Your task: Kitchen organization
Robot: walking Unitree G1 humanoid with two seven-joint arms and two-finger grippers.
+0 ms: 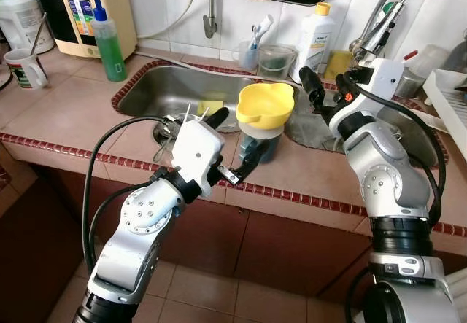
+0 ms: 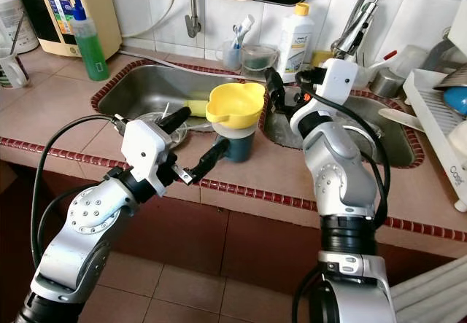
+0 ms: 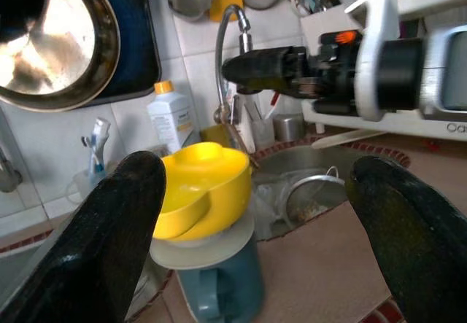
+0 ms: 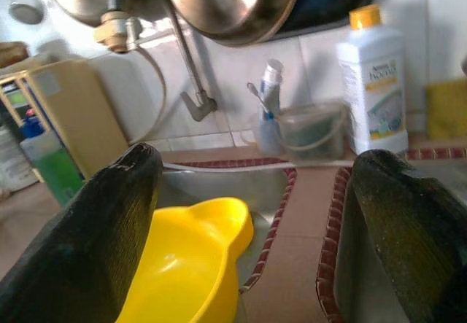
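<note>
Nearest the camera, the left hand (image 1: 235, 146) stood with its fingers spread wide, gripping nothing, poised just beside a blue-grey mug (image 1: 260, 148) on the tiled table (image 1: 73, 97). Both fingers were held well above the table, about level with each other, at the height of the bowl. The mug stood upright on the table strip between the two basins, at the front edge. On it rested a pale lid or saucer, and on that a yellow bowl (image 1: 264, 104), tilted a little.

Just behind and to the right, the right hand (image 1: 326, 84) hovered over the right basin (image 1: 427, 148) with its fingers apart and empty, near the bowl but not touching it.

Farther back, a white bottle (image 1: 314, 39) with a yellow cap stood against the wall tiles, beside a clear cup holding a toothbrush (image 1: 258, 31). A green bottle (image 1: 109, 44) stood at the far left.
</note>
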